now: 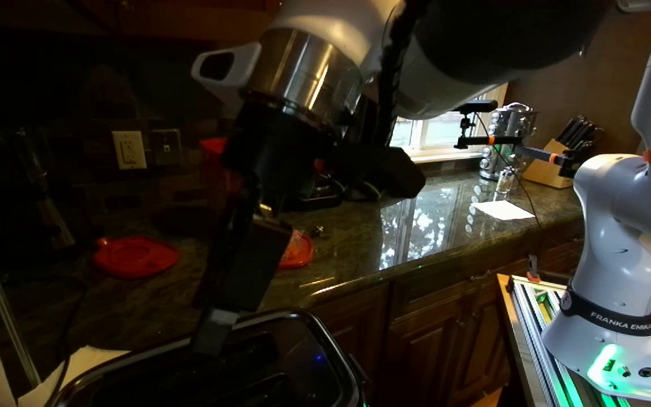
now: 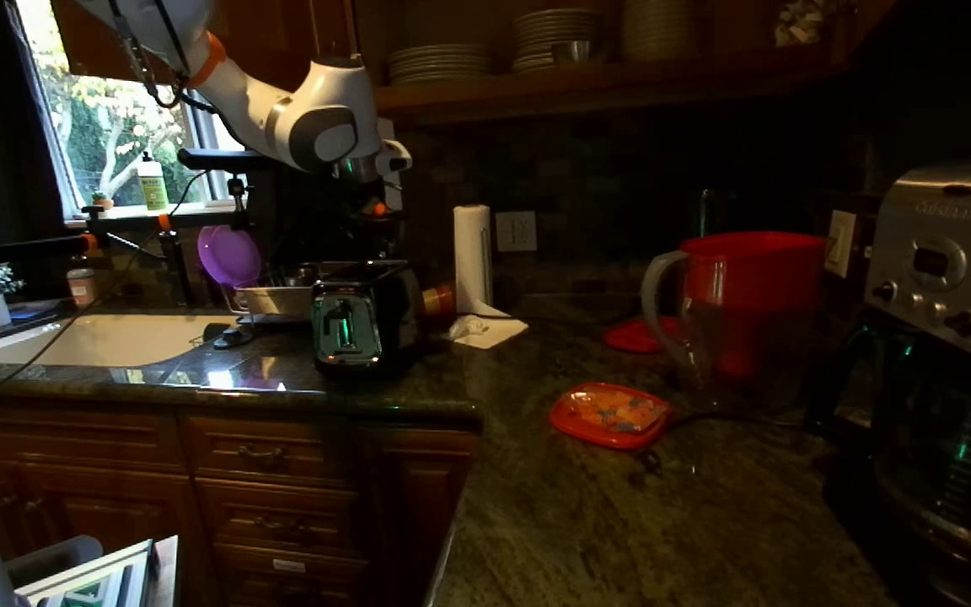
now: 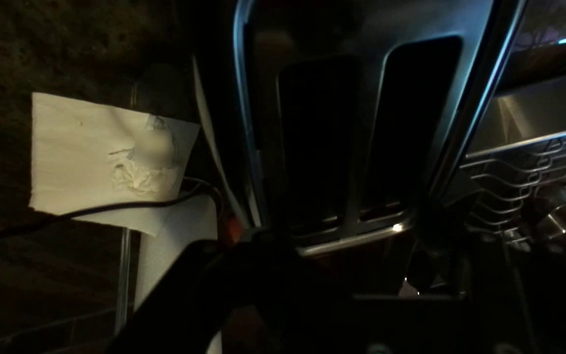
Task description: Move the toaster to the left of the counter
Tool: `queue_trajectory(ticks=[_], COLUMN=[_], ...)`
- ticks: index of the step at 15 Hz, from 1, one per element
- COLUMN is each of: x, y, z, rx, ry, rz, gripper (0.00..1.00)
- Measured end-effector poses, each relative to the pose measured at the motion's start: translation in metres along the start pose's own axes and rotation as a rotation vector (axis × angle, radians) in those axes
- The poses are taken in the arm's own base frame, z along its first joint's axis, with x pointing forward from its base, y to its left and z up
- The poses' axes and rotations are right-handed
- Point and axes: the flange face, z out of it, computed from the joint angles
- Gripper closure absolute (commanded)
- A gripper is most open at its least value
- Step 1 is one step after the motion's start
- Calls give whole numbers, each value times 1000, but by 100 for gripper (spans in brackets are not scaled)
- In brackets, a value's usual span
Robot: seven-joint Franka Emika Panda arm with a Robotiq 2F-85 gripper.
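The toaster [image 2: 351, 329], dark with a shiny chrome end, stands upright on the dark granite counter [image 2: 553, 506], near the corner in front of the dish rack. Its slotted top shows at the bottom of an exterior view [image 1: 308, 350] and large in the wrist view [image 3: 366, 132]. My gripper [image 3: 347, 228] is at one end of the toaster's top, its dark fingers wide apart, one toward each long side. In an exterior view a fingertip [image 1: 213, 333] overlaps the toaster's top edge. The frames are too dark to show whether the fingers touch it.
A paper towel roll [image 2: 473, 253] and a white napkin [image 2: 485, 330] are beside the toaster. A dish rack [image 2: 279, 301] with a purple bowl [image 2: 229, 255] and the sink [image 2: 140, 337] lie beyond. A red container [image 2: 612, 415], red pitcher [image 2: 747, 312] and coffee maker [image 2: 949, 261] stand along the counter.
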Motion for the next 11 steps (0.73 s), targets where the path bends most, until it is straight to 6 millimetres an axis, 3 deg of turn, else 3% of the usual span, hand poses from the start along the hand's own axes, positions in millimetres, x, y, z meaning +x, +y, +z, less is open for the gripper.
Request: queue_trajectory(ticks=[5, 11], x=[-4, -48], y=[39, 111], z=[-29, -50], rx=[-157, -400], ry=[60, 82], rz=[151, 331], gripper=[0, 0])
